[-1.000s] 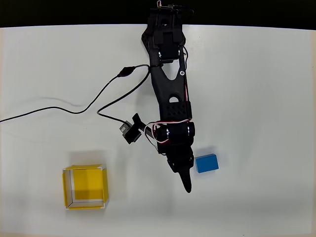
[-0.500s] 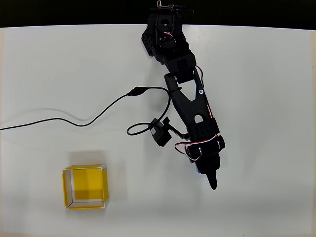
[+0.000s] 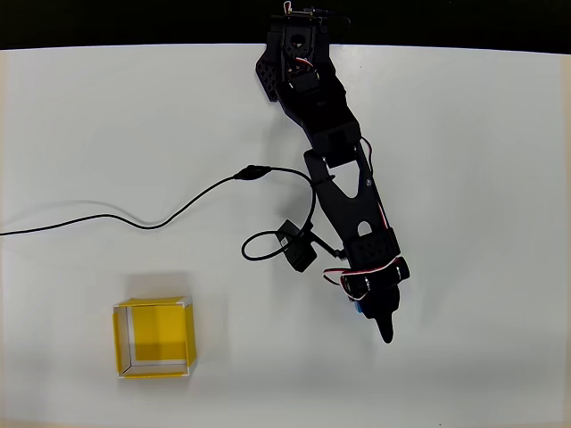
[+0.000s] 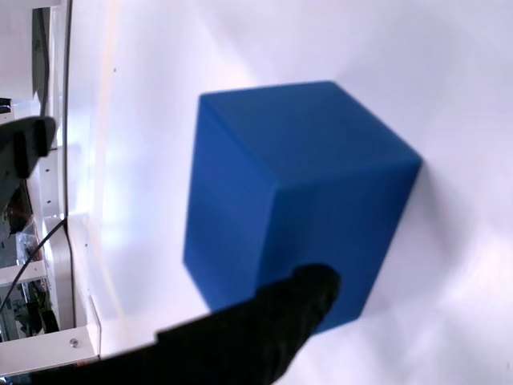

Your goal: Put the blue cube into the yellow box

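Note:
The blue cube point(image 4: 296, 184) is large and close in the wrist view, resting on the white table. One black finger point(image 4: 272, 329) crosses in front of its lower corner, and a second dark jaw tip shows far off at the left edge, so the jaws stand apart. In the overhead view my gripper point(image 3: 385, 328) hangs directly over the cube, of which a thin blue sliver point(image 3: 356, 308) peeks out beside the wrist. The yellow box point(image 3: 153, 337) sits at the lower left, far from the gripper, with nothing in it.
A small black module point(image 3: 297, 246) with a looping black cable point(image 3: 134, 219) lies left of the arm. The cable trails off the left edge. White table surrounds the box and stretches to the right of the gripper.
The arm swung right, from beside the cube to directly above it, hiding most of it from overhead. The black module and its cable were dragged to the right.

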{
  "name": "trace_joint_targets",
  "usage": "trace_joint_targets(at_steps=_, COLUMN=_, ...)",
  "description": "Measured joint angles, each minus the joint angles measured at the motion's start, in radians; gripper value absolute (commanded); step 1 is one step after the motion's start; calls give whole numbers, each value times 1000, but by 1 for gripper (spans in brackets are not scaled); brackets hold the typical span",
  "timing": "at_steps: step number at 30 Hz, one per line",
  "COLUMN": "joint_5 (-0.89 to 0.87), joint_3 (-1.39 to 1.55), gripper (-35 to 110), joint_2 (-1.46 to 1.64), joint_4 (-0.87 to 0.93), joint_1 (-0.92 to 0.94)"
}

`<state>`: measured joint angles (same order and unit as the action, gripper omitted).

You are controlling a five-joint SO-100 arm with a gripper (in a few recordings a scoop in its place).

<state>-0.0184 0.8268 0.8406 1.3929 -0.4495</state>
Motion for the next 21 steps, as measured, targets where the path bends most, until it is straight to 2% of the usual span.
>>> trace_joint_targets(at_steps=7, joint_5=6, joint_3=-11, gripper=53, joint_2=-40, joint_4=-34, joint_1=0)
trace_joint_targets(at_steps=15, joint_5=43, joint_3=-21, gripper=36, joint_2=-55, joint_4=-49, joint_1=-12)
trace_joint_targets(at_steps=21, joint_5=83, joint_3=-21, gripper=29, joint_2=-55, joint_4=-51, joint_1=-23)
